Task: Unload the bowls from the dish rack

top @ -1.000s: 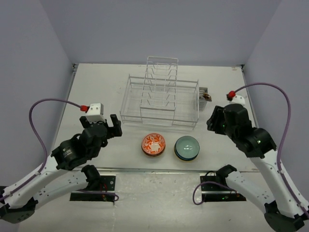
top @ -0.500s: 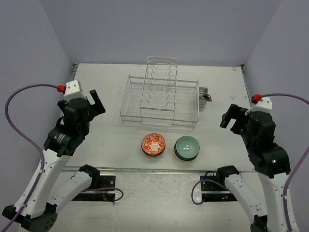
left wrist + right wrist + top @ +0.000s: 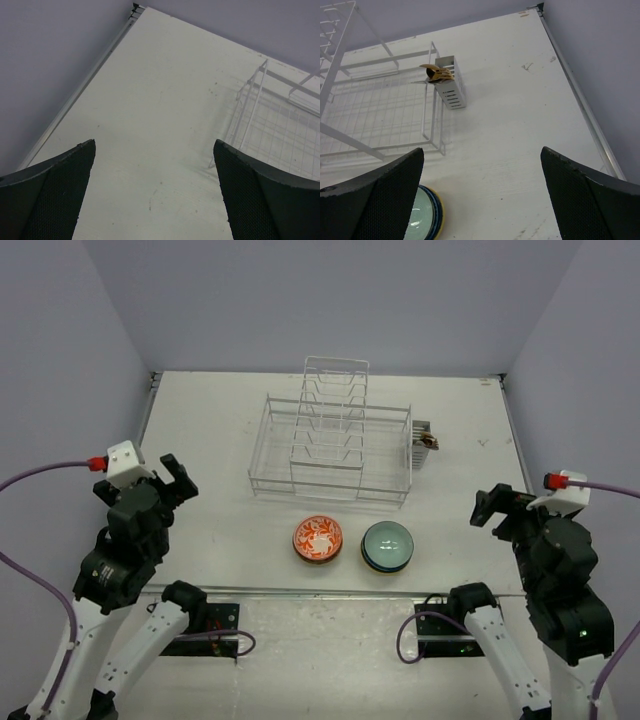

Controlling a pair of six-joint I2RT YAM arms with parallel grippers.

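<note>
The white wire dish rack stands at mid-table, and I see no bowls in its slots. In front of it an orange-red bowl rests on the table. Beside it a pale green bowl tops a stack showing blue and yellow rims. My left gripper hangs open over the left side of the table, holding nothing. My right gripper hangs open to the right of the stack, also with nothing between its fingers. Part of the rack shows in both wrist views.
A small white caddy on the rack's right end holds a brownish-yellow item. Grey walls close in the table on three sides. The table's raised edge strip runs along the right.
Both arms have drawn back from beside the rack and bowls, outward toward the table's sides. The bowls and rack have not moved.
</note>
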